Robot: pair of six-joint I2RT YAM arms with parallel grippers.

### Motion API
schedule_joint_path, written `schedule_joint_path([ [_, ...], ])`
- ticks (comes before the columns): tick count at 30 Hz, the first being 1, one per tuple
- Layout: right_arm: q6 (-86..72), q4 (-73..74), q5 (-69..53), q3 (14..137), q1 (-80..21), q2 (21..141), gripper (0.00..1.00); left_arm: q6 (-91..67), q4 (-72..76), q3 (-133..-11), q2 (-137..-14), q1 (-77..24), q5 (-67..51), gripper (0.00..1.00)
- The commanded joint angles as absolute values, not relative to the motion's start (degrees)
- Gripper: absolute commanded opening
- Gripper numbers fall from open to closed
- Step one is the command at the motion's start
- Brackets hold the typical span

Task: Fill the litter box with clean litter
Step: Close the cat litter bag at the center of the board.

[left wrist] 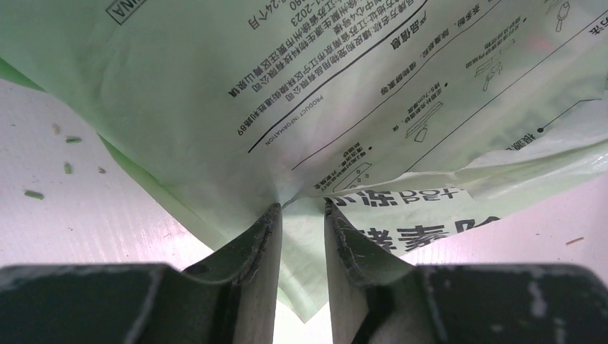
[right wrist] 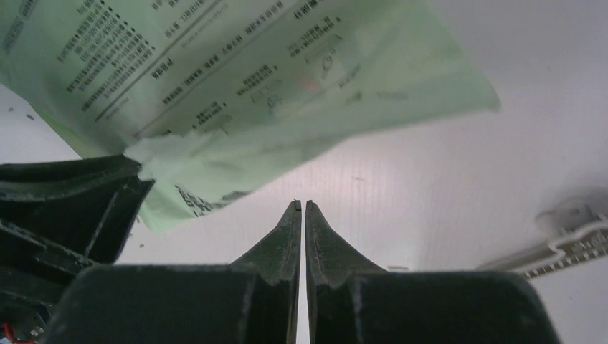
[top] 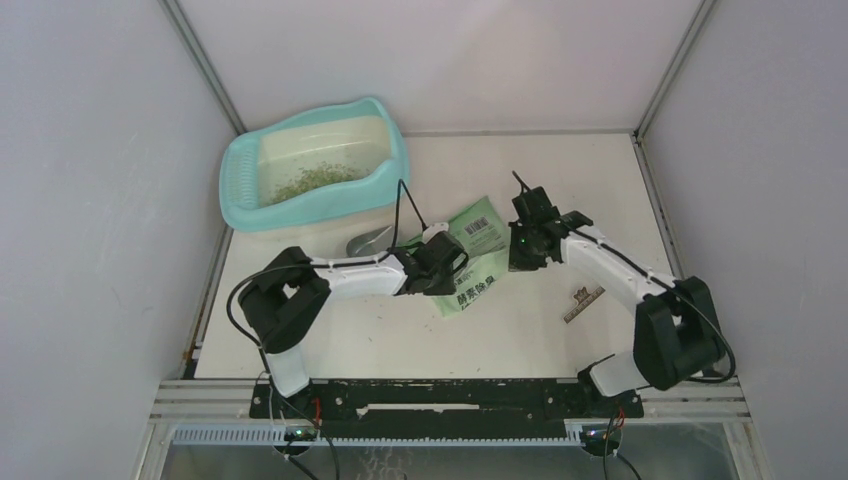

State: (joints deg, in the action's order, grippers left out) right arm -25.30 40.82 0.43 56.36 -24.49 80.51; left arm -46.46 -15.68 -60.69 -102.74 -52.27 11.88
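The turquoise litter box (top: 233,190) stands at the back left, with a patch of green-beige litter (top: 315,180) on its pale floor. A flat green printed bag (top: 482,230) lies mid-table. My left gripper (top: 447,268) is shut on the bag's near edge; in the left wrist view the bag (left wrist: 323,86) folds down between the fingertips of the gripper (left wrist: 302,208). My right gripper (top: 524,254) hovers just right of the bag. In the right wrist view the right gripper (right wrist: 303,204) is shut on nothing over bare table, with the bag (right wrist: 251,79) ahead and to its left.
A grey metal scoop (top: 368,241) lies between the litter box and the left arm. A brown bag clip (top: 583,302) (right wrist: 573,240) rests on the table by the right arm. A few loose granules (left wrist: 32,193) are scattered on the table. Enclosure walls stand on three sides.
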Motion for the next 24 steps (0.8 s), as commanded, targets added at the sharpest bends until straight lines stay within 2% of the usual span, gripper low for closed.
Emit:
schedule_joint_path([
  [1,-24.12,34.11,-2.86,61.25,-24.66,85.27,0.11,-45.09,-16.87,-58.69,-101.87,-50.78,14.63,0.33],
  [9,-25.26,32.72,-4.09,67.33,-24.79,94.08,0.11,-44.74,-18.97,-57.54,-97.35,-48.57,15.25,0.35],
  [13,-25.73,32.6,-3.96,69.38,-24.76,97.54,0.12,-43.83,-22.47,-58.21,-92.5,-48.11,15.48,0.5],
  [15,-26.03,32.41,-3.64,69.92,-24.8,98.98,0.12,-43.35,-24.75,-59.66,-91.04,-48.09,15.26,0.52],
  [24,-27.65,29.83,-1.41,70.14,-24.01,103.3,0.11,-44.26,-26.66,-61.56,-83.56,-49.53,11.96,0.53],
])
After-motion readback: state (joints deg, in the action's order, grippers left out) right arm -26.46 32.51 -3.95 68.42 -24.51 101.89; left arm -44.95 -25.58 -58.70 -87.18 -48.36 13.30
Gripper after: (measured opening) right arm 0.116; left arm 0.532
